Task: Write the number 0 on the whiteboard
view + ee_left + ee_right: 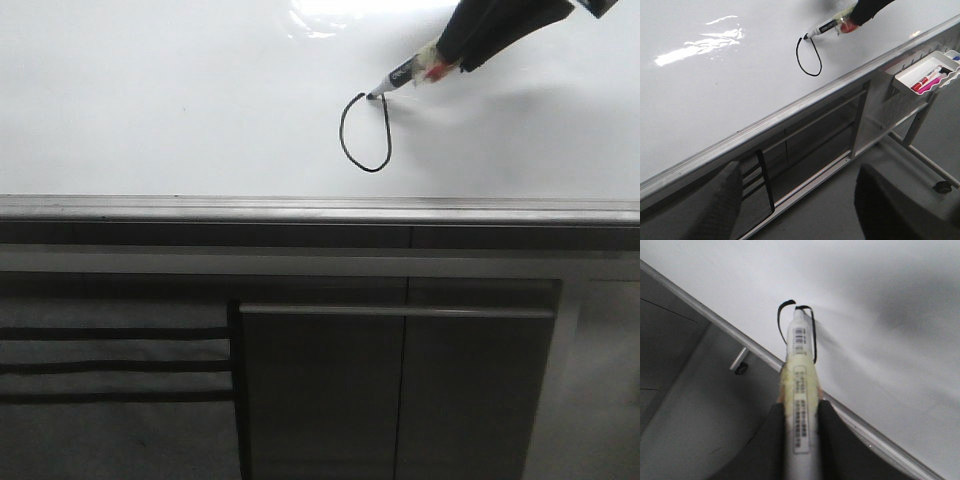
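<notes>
The whiteboard (150,110) fills the upper front view, glossy white with a grey metal edge strip (300,208). A thin black oval, the number 0 (365,132), is drawn on it; it also shows in the left wrist view (808,56) and the right wrist view (812,335). My right gripper (452,58) is shut on a white marker (400,77), whose tip touches the loop's upper right. In the right wrist view the marker (799,390) sits between the dark fingers (832,435). My left gripper (795,200) is open and empty, below the board's edge.
Dark grey cabinet panels (320,390) stand under the board. A white tray (925,77) with red and pink markers hangs at the board's frame. A caster foot (942,187) of the stand rests on the grey floor.
</notes>
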